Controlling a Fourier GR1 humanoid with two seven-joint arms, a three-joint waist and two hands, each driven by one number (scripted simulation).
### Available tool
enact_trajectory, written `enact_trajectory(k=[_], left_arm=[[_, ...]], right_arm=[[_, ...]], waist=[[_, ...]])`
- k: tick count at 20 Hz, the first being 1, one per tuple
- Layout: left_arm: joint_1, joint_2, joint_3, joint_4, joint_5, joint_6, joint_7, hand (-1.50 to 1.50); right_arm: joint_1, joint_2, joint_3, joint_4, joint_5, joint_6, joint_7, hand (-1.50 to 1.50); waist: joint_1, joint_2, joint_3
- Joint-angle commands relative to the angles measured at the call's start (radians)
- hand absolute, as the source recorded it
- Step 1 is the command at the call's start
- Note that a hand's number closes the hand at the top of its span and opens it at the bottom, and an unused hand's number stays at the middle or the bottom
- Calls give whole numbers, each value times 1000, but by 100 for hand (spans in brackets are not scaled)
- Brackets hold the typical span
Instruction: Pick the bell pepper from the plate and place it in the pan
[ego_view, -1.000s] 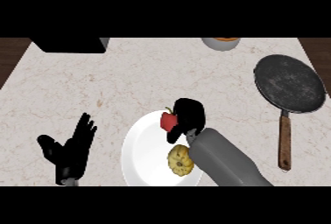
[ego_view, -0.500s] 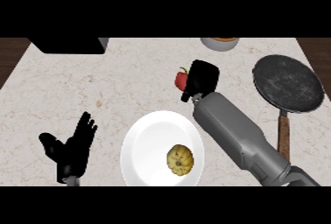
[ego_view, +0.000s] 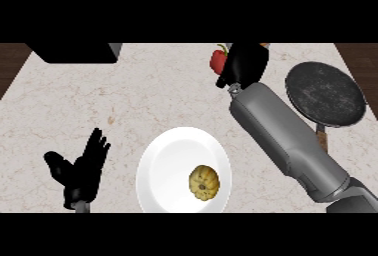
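I've got the right hand (ego_view: 242, 65) curled round the bell pepper (ego_view: 219, 59), held high off the plate (ego_view: 166, 165) for the carry. The pan (ego_view: 325, 93) lies just to its right, so I'd swing over there. Left hand (ego_view: 77, 170) rests open, out of the way.

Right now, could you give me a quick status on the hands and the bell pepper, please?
Right hand shut on bell pepper, lifted left of the pan. Left hand open, resting beside the plate. Nothing between pepper and pan.

two black hands, left hand (ego_view: 77, 170) and right hand (ego_view: 242, 65), on smooth grey cylindrical forearms
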Motion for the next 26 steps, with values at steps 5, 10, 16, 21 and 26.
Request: enact_trajectory(k=[5,10,16,21,26], left_arm=[[-46,4,31,23,5,7,-2,0],[-38,16,18,23,12,-30,21,0],[-64,17,47,58,27,-47,-15,0],[-25,-17,-15,-19,-13,-11,15,0],[-14,-9,-8,3,2,-41,4,0]], right_arm=[[16,-107,-186,17,-18,-106,-37,150],[101,-205,-264,59,-24,-205,-179,150],[114,-268,-354,281,-39,-332,-363,150],[92,-337,-464,435,-122,-397,-550,150],[125,-395,-555,521,-211,-412,-712,150]], waist=[[5,7,1],[9,8,1],[26,17,1],[43,21,3],[59,32,5]])
